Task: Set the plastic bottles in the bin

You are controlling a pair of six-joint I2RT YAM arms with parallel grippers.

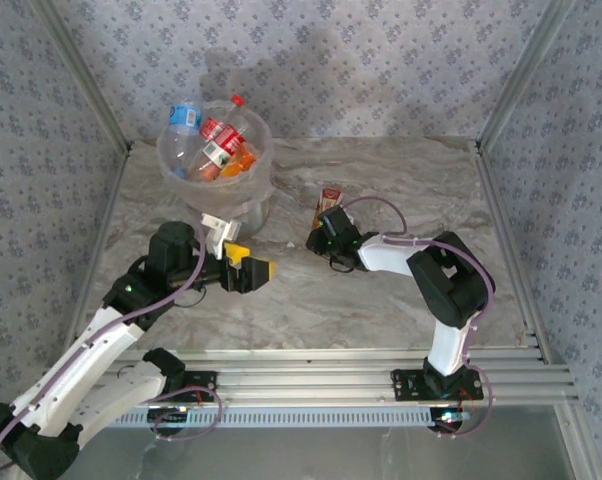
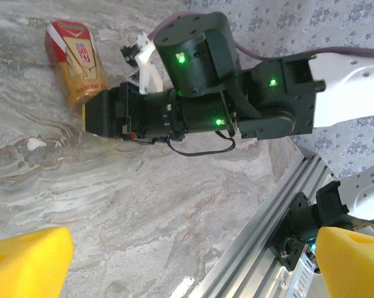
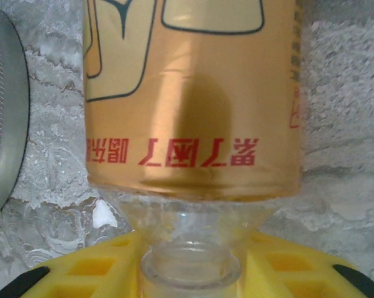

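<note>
Several plastic bottles are already in the bin. One gold-labelled bottle lies on the desk. The right jaws are around its neck, but I cannot tell if they clamp it. The left jaws stand wide apart.

Left arm, right arm: white links, black joints, lilac cables, green LEDs. Yellow gripper fingers, possibly foam.
</note>
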